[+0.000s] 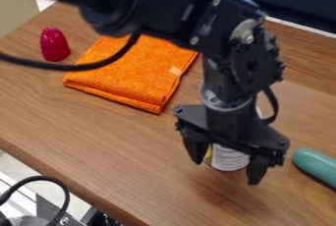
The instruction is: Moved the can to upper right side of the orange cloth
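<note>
Can [231,158] on the wooden table [105,139], to the near right of the orange cloth [131,72], well apart from it. Your target should be the cloth's far right side, so the carry probably runs away from the camera.

Risks, as judged from here. Close off-centre and one side meets the can first, nudging or tipping it. Lift before the grip is firm and the smooth wall could slip. Swing right while low and you may clip the teal object [316,165], which lies just right of the gripper [226,173]. Cut the path too far left and the can's base could snag the cloth and rumple it. The arm [167,14] covers much of the can's upper part and the ground just beyond the cloth; watch your release point, as a blind set-down could land tilted.

Tool: hanging over the can, fingers [195,146] spread wide, one either side of the can's lower part. Not clamped, by your view; whether either one brushes the wall, you cannot tell.
</note>
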Robot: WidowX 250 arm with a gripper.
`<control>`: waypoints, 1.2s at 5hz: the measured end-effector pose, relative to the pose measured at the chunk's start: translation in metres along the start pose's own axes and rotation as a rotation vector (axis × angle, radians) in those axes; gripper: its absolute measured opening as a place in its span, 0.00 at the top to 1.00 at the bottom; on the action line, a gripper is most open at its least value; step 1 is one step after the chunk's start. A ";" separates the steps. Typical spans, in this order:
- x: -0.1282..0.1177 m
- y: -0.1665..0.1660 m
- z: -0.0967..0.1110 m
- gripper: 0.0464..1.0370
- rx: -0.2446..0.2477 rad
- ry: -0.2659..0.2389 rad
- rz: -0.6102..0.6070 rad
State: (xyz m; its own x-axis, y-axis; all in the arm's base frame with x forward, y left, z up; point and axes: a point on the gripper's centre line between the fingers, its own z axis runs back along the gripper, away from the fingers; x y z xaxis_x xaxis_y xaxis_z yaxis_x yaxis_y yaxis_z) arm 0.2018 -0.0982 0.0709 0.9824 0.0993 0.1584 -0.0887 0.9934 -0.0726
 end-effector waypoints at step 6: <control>0.117 0.014 -0.023 0.04 0.096 -0.090 0.363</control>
State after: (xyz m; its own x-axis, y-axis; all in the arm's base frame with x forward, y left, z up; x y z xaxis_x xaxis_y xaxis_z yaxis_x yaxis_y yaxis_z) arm 0.3194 -0.0735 0.0658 0.8662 0.4462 0.2250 -0.4475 0.8930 -0.0484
